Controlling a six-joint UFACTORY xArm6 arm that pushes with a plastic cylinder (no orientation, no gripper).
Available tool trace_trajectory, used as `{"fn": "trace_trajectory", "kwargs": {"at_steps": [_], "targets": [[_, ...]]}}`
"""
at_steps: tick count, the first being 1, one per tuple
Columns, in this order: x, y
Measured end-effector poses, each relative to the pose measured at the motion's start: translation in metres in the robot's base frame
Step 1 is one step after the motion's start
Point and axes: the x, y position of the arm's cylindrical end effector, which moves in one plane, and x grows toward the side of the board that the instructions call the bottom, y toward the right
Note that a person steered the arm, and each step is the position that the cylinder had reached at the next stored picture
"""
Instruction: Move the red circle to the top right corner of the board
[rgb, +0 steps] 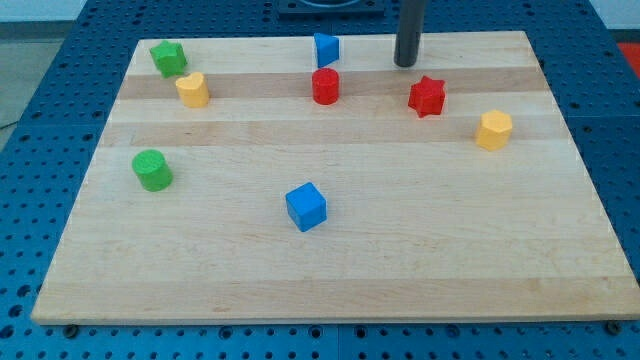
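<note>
Resting at: my tip (404, 64) sits on the board (350, 270) near its top edge, right of centre; it is a bare rod with no pincer, so nothing is clasped or let go.
Red circle: the red circle (325, 86) stands in the upper middle of the board, left of and slightly below my tip, apart from it.
Top right corner: bare wood shows there, up and to the right of my tip.
Red star: the red star (427, 96) lies right of the red circle, just below and right of my tip, not touching it; it sits between the circle and the board's right side.
Yellow hexagon: the yellow hexagon (493, 130) lies further right and lower, near the right edge, below the corner.
Blue block: a blue block (326, 48) stands just above the red circle, close to the top edge; its exact shape is hard to make out.
Blue cube: the blue cube (306, 206) lies well below the circle, mid-board.
Left side: a green block (168, 58) and a yellow block (192, 89) sit near the top left, shapes unclear; a green cylinder (152, 170) lies lower left.
Cut off: the rod's upper part leaves the view's top; the board's right corners run close to the view's edge.
Surround: a blue pegboard table (40, 90) lies under the board.
</note>
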Motion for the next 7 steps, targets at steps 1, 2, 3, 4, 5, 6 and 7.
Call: {"fn": "trace_trajectory", "kwargs": {"at_steps": [1, 2, 3, 4, 5, 6, 7], "targets": [[0.025, -0.019], [0.057, -0.041], [0.086, -0.076], [0.092, -0.152], [0.088, -0.183], [0.07, -0.168], [0.044, -0.103]]}}
